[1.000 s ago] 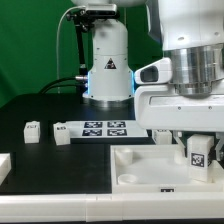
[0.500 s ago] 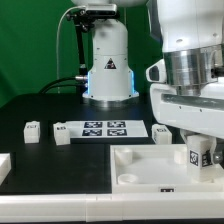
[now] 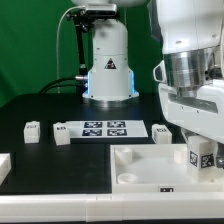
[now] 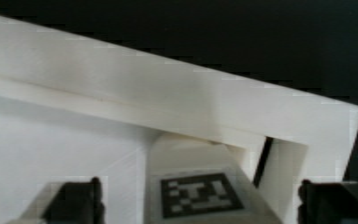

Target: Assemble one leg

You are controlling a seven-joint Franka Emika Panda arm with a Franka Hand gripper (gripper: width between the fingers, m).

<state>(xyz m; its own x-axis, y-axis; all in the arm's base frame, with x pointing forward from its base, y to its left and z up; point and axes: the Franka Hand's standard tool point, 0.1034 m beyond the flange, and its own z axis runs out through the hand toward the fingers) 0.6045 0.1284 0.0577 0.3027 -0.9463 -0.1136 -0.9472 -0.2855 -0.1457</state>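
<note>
The leg (image 3: 200,156), a stubby white block with a square tag, stands upright at the corner of the large white tray (image 3: 135,165) on the exterior view's right. My gripper (image 3: 200,150) is down over it, one finger on each side. In the wrist view the leg (image 4: 201,190) shows its tag between my two dark fingers (image 4: 78,200), with a gap on both sides. The jaws are open and touch nothing. The tray's raised rim (image 4: 194,90) runs across behind the leg.
Two loose legs (image 3: 32,131) (image 3: 62,135) lie left of the marker board (image 3: 105,127), and another (image 3: 161,131) lies at its right end. A white part (image 3: 3,166) sits at the left edge. The arm's base (image 3: 108,65) stands behind.
The arm's body has turned over the leg. The leg has hardly moved but its tag has turned to the left.
</note>
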